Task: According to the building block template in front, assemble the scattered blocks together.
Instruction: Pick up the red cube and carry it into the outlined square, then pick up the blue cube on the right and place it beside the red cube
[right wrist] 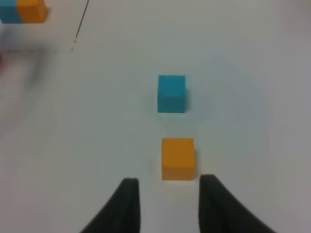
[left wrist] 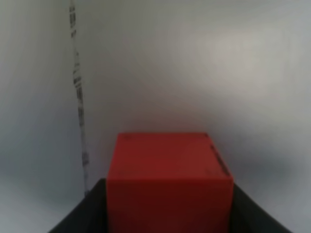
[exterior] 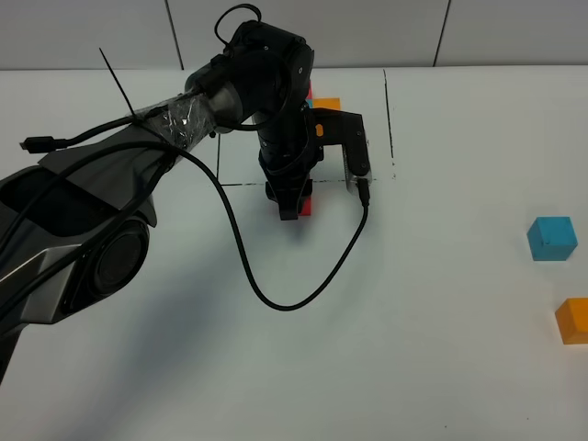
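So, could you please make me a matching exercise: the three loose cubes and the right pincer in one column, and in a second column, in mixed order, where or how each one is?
Column 1
1. red cube
2. cyan-blue cube
3. orange cube
4. right pincer

Column 2
A. open, holding nothing
B. between the fingers of the left pincer
C. loose on the table, just ahead of the right pincer
D. loose on the table, beyond the orange cube as seen from the right pincer

Pairs: 1-B, 2-D, 3-C, 4-A

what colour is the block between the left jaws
Red. The block shows best in the left wrist view.
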